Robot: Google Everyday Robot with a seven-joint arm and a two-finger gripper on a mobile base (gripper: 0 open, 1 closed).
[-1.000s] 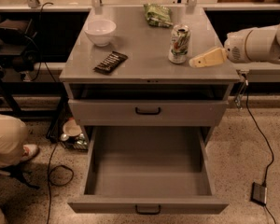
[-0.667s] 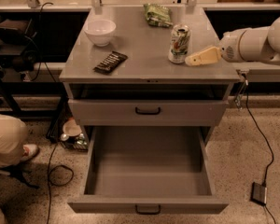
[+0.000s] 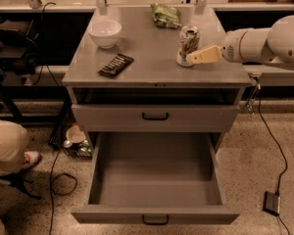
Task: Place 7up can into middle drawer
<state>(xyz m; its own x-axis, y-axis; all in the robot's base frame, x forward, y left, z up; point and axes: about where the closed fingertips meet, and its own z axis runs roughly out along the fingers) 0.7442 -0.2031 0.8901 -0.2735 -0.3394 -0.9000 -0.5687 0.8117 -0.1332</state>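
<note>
Camera view: the middle drawer (image 3: pixel 157 180) is seen pulled out, open from above. The 7up can (image 3: pixel 188 45) is stood upright near the cabinet top's (image 3: pixel 152 67) right edge. The gripper (image 3: pixel 192 59) is held just right of it; its opening cannot be told.

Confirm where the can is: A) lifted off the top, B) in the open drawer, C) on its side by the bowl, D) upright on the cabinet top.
D: the can stands upright on the cabinet top, the gripper close beside it; the open drawer below has no can in it.
</note>
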